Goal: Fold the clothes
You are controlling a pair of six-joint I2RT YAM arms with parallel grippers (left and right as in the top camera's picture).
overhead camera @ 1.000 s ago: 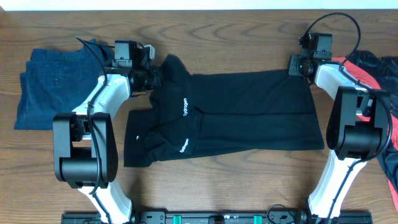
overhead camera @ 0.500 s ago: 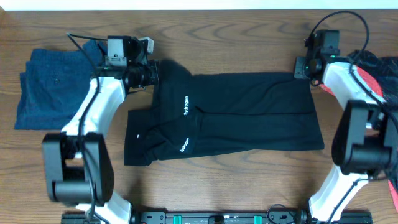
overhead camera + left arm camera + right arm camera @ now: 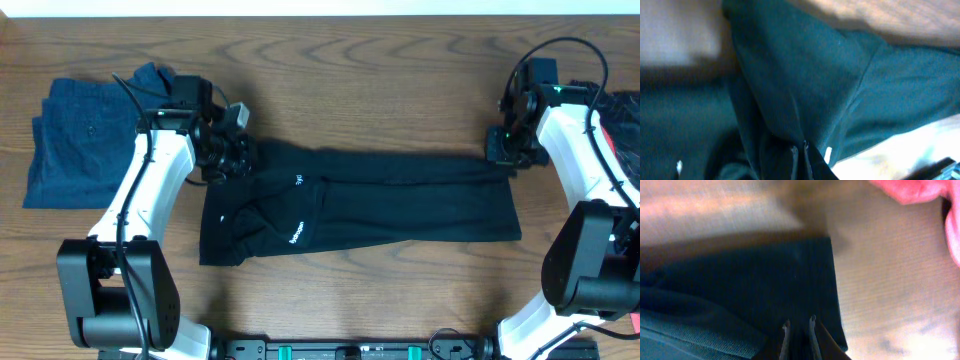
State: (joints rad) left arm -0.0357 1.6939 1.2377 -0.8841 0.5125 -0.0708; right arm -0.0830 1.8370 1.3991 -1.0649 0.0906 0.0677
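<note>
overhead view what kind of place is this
Probably a robot lab's test bench for laundry folding: a wooden table, two white arms, a black polo laid out between them, folded blue clothes aside.

Two white-shelled arms (image 3: 150,190), bulky black joints (image 3: 110,290), looping black cables (image 3: 565,41)

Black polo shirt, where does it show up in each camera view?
Overhead: the black polo shirt lies across the middle, between the two arms.
Left wrist: the shirt fills most of the frame.
Right wrist: the shirt covers the lower left.
Shared landmark: the wooden table, bare beside the shirt in every view.
</note>
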